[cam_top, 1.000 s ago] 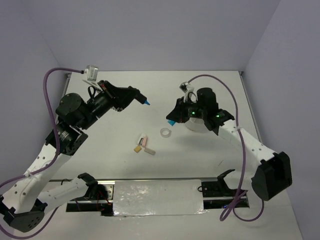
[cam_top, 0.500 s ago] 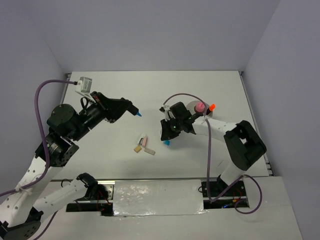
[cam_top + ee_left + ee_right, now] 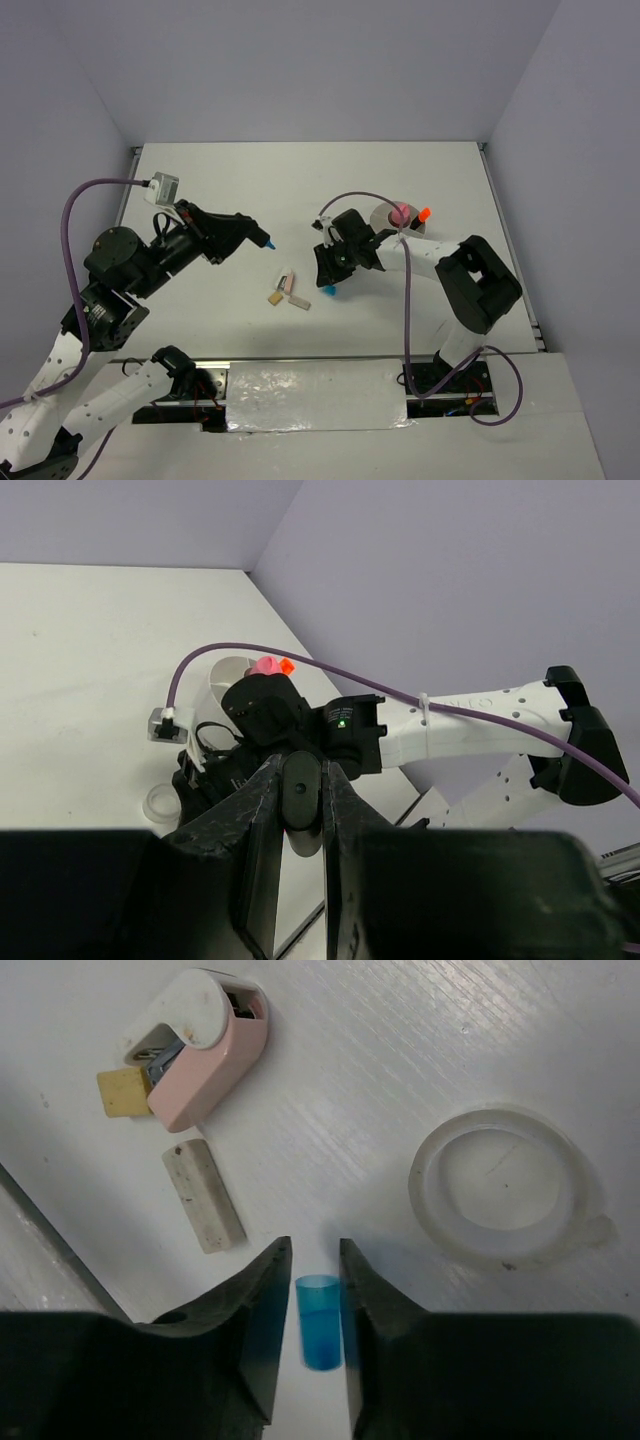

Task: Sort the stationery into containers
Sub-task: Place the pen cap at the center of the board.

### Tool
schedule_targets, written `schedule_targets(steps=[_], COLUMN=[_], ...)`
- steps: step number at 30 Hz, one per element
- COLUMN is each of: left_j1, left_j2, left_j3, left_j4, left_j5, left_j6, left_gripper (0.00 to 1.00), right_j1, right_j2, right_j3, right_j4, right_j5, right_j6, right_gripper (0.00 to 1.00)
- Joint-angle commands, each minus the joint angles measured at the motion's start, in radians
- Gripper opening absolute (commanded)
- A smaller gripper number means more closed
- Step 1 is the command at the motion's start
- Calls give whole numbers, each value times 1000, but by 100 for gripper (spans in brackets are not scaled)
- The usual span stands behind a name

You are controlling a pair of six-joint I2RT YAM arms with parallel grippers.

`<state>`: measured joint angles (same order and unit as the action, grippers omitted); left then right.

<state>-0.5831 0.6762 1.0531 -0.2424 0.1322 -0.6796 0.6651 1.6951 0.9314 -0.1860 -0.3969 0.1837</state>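
Starting at your left, the left end effector point(image 3: 262, 240) is hanging over the tabletop point(image 3: 300, 180), clenched on a black marker point(image 3: 300, 792) whose blue tip point(image 3: 270, 243) is pointing toward the middle. Just right of it, a small cluster is lying loose: a tan piece point(image 3: 123, 1092) touching a pink-and-white piece point(image 3: 205, 1050), with a grey-white stick point(image 3: 205, 1195) just beside them. Next comes the right end effector point(image 3: 315, 1260), reaching down beside that cluster. Its jaws are standing narrowly either side of a small blue piece point(image 3: 318, 1325). I cannot tell whether they are pinching it or merely flanking it, nor whether it is resting on the tabletop or sitting just above it. The blue piece's long axis is running along the fingers, not across them, so any grip is falling on its narrow width. A clear tape ring point(image 3: 505, 1185) is lying flat near the right finger, apart from it. What you are steering by is the white tub point(image 3: 380, 213). It is sitting to the right of, and farther out than, the right end effector, close against that arm's own forearm. A pink cylinder point(image 3: 400, 212) and an orange tip point(image 3: 424, 213) are showing in it. The right arm is much the nearer, while the left is sitting well apart, across the cluster.
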Motion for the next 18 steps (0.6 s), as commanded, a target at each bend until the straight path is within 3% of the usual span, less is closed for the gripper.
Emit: schedule_targets(steps=[1, 5, 9, 13, 14, 16, 17, 18], left_j1=[5, 5, 6, 5, 6, 5, 6, 5], left_j2=[-13, -21, -17, -24, -26, -35, -40, -43], left_j3=[-2, -4, -4, 2, 4, 8, 8, 11], left_j4=[11, -8, -14, -32, -38, -61, -67, -75], left_j5=[1, -13, -5, -23, -32, -63, -72, -88], left_j6=[31, 32, 31, 32, 35, 34, 31, 29], left_gripper=[0, 0, 0, 0, 0, 0, 0, 0], right_j1=[7, 5, 4, 10, 14, 33, 51, 74], right_j2=[2, -14, -54, -164, -214, -261, -311, -330], right_j3=[38, 55, 83, 107, 124, 132, 116, 113], right_j4=[37, 33, 17, -56, -173, -380, -423, -472], right_j5=[-2, -2, 7, 175, 364, 557, 654, 712], right_j6=[-13, -7, 10, 140, 289, 486, 599, 665], right_gripper=[37, 48, 49, 51, 59, 69, 79, 98])
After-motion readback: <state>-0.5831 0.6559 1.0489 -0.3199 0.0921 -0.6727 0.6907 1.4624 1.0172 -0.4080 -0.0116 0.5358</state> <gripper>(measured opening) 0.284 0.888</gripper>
